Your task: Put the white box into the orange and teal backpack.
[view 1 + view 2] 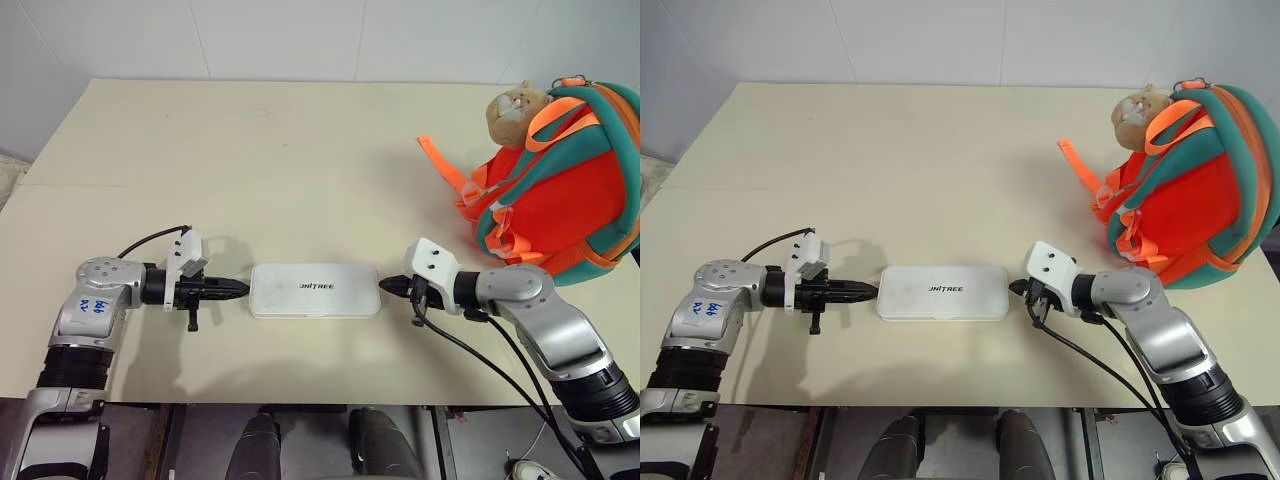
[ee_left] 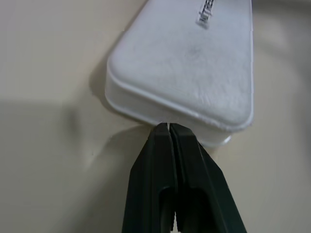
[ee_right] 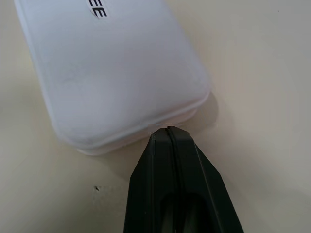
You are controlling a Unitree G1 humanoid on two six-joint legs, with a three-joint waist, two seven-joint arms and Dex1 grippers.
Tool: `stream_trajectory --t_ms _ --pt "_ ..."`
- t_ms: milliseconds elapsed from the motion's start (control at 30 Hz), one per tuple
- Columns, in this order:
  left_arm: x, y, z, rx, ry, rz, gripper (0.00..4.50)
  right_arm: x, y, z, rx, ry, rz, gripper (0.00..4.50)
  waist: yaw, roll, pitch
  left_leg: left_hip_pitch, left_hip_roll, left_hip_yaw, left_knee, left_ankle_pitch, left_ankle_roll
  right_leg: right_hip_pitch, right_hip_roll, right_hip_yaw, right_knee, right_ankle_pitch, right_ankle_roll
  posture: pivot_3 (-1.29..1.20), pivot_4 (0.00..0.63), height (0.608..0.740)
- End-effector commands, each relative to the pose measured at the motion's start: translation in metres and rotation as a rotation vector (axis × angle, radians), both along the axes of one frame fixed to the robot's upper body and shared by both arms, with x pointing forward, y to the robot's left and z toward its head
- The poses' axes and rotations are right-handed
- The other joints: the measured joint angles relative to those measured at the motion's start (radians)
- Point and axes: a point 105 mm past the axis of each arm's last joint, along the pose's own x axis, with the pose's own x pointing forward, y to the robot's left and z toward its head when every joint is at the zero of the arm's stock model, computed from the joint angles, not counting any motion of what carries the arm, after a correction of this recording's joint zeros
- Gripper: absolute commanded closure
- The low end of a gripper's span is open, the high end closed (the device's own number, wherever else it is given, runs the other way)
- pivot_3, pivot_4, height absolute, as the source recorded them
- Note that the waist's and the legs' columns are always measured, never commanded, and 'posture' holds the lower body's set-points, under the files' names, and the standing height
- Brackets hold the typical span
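White box (image 1: 315, 290): flat, rounded corners, dark "UNITREE" lettering on lid; lies near the front edge of the beige table (image 1: 250, 160). Left gripper (image 1: 240, 290): fingers pressed together, empty, tip at the box's left end. Right gripper (image 1: 386, 287): likewise closed, empty, tip at the right end. Orange and teal backpack (image 1: 560, 190): far right, well apart, tan plush animal (image 1: 515, 110) on top.

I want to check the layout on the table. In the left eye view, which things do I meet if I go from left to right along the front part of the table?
left gripper, shut, tips at the box's end → white box → right gripper, shut, at the other end → orange and teal backpack, farther back on the table.
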Motion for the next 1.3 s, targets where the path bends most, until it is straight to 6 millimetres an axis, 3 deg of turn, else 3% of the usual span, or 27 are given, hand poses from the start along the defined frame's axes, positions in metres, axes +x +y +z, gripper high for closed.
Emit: stream_trajectory --t_ms 33,100,300,533,567,767,900,1100,1300 --pt "-0.005 0.008 0.005 0.037 0.026 0.034 4.44 0.004 -0.008 0.016 -0.006 -0.063 -0.008 4.48 0.000 0.000 0.000 0.000 0.000 0.000 0.000 0.000 0.000 0.000 0.000 0.000 0.000 0.000 0.000 0.00 0.150 0.740" --pt "-0.001 0.016 0.009 0.040 0.021 0.101 4.04 0.006 -0.014 0.017 -0.021 -0.067 -0.028 4.10 0.000 0.000 0.000 0.000 0.000 0.000 0.000 0.000 0.000 0.000 0.000 0.000 0.000 0.000 0.000 0.00 0.150 0.740" --pt "0.020 0.041 0.039 -0.031 -0.075 0.293 2.36 0.008 -0.026 0.021 -0.045 -0.089 -0.053 2.26 0.001 0.000 0.000 0.000 0.000 0.000 0.000 0.000 0.000 0.000 0.000 0.000 -0.001 0.000 0.000 0.00 0.150 0.740" --pt "0.029 0.040 0.075 -0.247 -0.140 0.372 0.28 0.009 -0.022 0.020 -0.045 -0.104 -0.047 0.02 -0.002 0.000 0.000 0.000 0.000 0.000 0.000 0.000 0.000 0.000 0.000 0.000 -0.001 0.000 0.000 0.00 0.150 0.740" --pt "0.029 0.040 0.076 -0.266 -0.131 0.378 0.05 0.010 -0.021 0.019 -0.044 -0.108 -0.048 0.00 -0.002 0.000 0.000 0.000 0.000 0.000 0.000 0.000 0.000 0.000 0.000 0.000 -0.001 0.000 0.000 0.00 0.150 0.740" --pt "0.021 0.026 0.071 -0.428 -0.009 0.373 0.05 0.011 -0.011 0.014 -0.036 -0.127 -0.023 0.00 0.000 0.000 0.000 0.000 0.000 0.000 0.000 -0.001 0.000 0.000 0.000 0.000 -0.001 0.000 0.000 0.00 0.150 0.740" --pt "0.013 0.018 0.070 -0.587 0.167 0.349 0.05 0.011 -0.007 0.013 -0.023 -0.129 -0.018 0.00 0.000 0.000 0.000 0.000 0.000 0.000 0.000 -0.001 0.000 0.000 0.000 0.000 -0.001 0.000 0.000 0.00 0.150 0.740" --pt "0.003 0.018 0.047 -0.648 0.428 0.382 0.05 0.009 -0.004 0.009 -0.037 -0.130 0.009 0.00 -0.004 0.000 0.000 0.000 0.000 0.000 0.000 -0.001 0.000 0.000 0.000 0.000 -0.001 0.000 0.000 0.00 0.150 0.740" --pt "0.004 0.022 0.045 -0.687 0.478 0.420 0.05 0.009 -0.001 0.010 -0.046 -0.147 0.029 0.00 0.001 0.000 0.000 0.000 0.000 0.000 0.001 -0.001 0.000 0.000 0.000 0.000 -0.001 0.000 0.000 0.00 0.150 0.740"
